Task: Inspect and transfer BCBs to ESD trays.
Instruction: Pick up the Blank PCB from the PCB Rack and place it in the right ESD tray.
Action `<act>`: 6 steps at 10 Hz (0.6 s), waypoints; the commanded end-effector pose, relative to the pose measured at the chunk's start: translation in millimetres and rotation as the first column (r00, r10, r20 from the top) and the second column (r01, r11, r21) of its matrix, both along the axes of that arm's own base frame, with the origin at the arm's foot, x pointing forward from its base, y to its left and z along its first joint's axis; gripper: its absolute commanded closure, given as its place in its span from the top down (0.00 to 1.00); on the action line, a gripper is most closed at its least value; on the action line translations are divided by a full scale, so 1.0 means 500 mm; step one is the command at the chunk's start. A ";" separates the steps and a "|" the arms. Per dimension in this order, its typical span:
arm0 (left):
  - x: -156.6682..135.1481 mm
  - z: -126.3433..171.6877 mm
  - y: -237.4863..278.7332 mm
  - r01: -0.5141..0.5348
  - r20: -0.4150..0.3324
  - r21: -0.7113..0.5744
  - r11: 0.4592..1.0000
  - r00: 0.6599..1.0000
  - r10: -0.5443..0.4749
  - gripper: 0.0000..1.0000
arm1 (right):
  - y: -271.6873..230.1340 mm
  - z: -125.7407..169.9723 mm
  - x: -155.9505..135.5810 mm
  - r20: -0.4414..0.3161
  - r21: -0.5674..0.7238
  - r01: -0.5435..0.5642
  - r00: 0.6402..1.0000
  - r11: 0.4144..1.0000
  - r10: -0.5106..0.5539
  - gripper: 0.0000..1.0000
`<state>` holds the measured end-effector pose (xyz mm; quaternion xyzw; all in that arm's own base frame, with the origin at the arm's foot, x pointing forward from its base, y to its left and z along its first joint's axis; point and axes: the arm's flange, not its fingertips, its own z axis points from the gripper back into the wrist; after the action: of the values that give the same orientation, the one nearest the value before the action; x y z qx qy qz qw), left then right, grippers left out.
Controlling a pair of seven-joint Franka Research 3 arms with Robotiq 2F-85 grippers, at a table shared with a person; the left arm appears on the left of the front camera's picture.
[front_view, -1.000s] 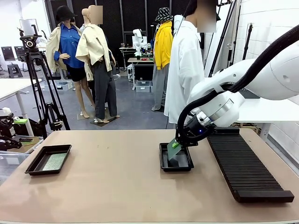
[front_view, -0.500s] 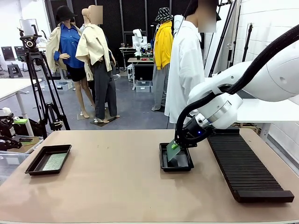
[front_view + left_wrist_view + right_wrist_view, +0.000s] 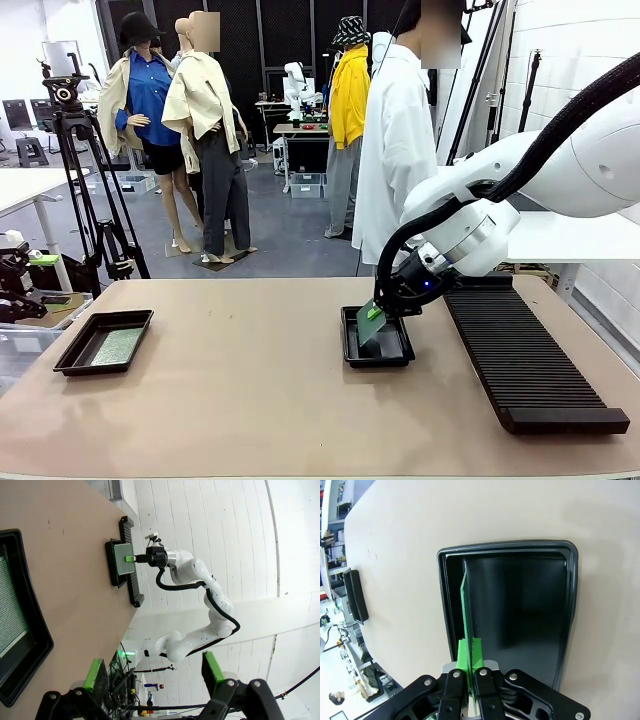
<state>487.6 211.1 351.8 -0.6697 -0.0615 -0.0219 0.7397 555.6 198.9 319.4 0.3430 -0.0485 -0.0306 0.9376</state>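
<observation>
1. Right pincer [image 3: 378, 312]: clamped shut on a BCB [image 3: 370, 324], with the green pads [image 3: 469, 652] pinching the board's near edge.
2. The BCB runs straight out from the fingertips. It is edge-on in the right wrist view and tilted in the front view.
3. Its far end is down inside the ESD tray [image 3: 350, 357] directly beneath the right pincer. Can't tell whether it touches the tray floor.
4. In the right wrist view the board sits close to one long wall of that tray. The floor on its other side is glossy black.
5. The ribbed black rack [image 3: 520, 360] lies on the counter [image 3: 240, 400] just beside that tray, on the side of the right pincer facing away from the left arm.
6. Left pincer [image 3: 152, 669]: jaws spread wide with nothing between them, hanging above the counter.
7. A second ESD tray [image 3: 35, 645] sits ahead of the left pincer, off to one side of its fingers.
8. A second BCB [image 3: 7, 605] lies flat on that tray's floor.
9. Seen from the right pincer, the second ESD tray is well apart, across the counter toward the robot's left.
10. A mannequin in a white shirt [image 3: 395, 150] stands past the counter's far edge, just beyond the right pincer.
</observation>
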 end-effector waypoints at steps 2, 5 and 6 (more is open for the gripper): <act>0.000 0.004 0.001 -0.001 0.005 0.000 1.000 1.000 0.001 1.00 | 0.000 0.001 0.000 0.001 0.000 0.000 1.000 1.000 0.000 0.00; 0.000 0.004 0.001 -0.001 0.005 0.000 1.000 1.000 0.001 1.00 | 0.004 -0.002 0.002 -0.002 -0.033 -0.011 1.000 0.999 0.011 0.28; 0.000 0.004 0.001 -0.001 0.005 0.000 1.000 1.000 0.001 1.00 | 0.008 0.001 0.000 -0.007 -0.045 -0.016 1.000 0.999 0.016 0.47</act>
<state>487.6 211.1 351.8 -0.6697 -0.0615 -0.0219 0.7397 555.4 199.3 319.3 0.3358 -0.0477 -0.0235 0.9404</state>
